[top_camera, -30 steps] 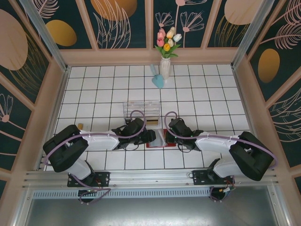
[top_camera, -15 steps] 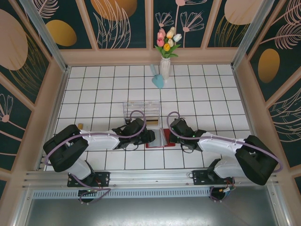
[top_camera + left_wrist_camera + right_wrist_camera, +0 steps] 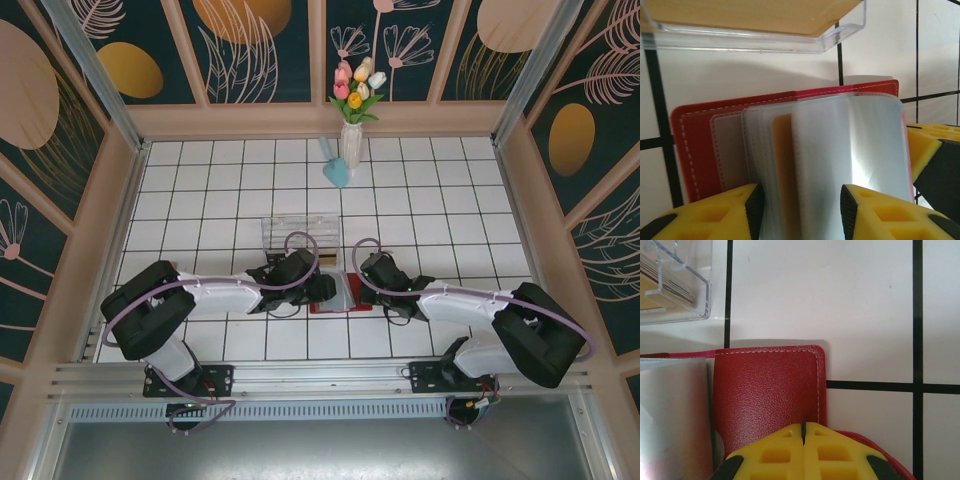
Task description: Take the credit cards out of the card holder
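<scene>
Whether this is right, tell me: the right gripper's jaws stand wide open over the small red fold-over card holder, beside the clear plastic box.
Wrong: the right gripper is shut, its yellow fingers meeting along a thin seam, as the right wrist view shows. It is over the small red fold-over card holder, beside the clear plastic box.

The right gripper [image 3: 803, 426] has closed. Its yellow fingertips now meet with only a hairline between them, at the corner of the small red fold-over card holder [image 3: 767, 395]. The right arm's black elbow block [image 3: 538, 347] swung out toward the right edge of the white tiled table [image 3: 200, 190] and has come partly back. The left gripper [image 3: 328, 288] has edged toward the right one. The card holder's clear plastic leaf [image 3: 349, 291] now stands further right and brighter, covering more of the red.
</scene>
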You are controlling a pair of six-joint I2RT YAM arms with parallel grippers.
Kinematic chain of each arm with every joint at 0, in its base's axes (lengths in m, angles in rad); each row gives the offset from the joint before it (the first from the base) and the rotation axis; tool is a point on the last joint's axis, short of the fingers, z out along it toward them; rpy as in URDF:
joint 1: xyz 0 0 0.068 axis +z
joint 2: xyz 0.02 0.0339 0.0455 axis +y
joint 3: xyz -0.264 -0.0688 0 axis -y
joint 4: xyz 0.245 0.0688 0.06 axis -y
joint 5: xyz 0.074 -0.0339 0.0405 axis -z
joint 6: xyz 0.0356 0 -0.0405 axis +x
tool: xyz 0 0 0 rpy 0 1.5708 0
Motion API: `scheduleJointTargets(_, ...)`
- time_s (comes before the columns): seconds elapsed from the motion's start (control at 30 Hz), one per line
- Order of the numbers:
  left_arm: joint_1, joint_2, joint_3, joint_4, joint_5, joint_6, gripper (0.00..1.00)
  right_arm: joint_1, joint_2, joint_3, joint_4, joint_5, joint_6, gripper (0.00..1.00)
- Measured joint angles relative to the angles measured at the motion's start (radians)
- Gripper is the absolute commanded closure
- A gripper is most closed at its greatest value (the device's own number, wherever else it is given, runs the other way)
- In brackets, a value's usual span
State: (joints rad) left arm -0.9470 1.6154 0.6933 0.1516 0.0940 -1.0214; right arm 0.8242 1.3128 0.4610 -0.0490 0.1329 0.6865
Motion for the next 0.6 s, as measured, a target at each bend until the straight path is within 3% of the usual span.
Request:
scheduleJointTargets(0.37,-0.024,0.001,0.039,0.021,0.021,0.019,0.48,0.0,0.009,-0.002,0.023,-0.003,0.0,1.0)
scheduleJointTargets(0.6,-0.025,-0.036,0.039,-0.052,-0.041,0.027,0.47,0.0,0.009,-0.002,0.023,-0.003,0.0,1.0)
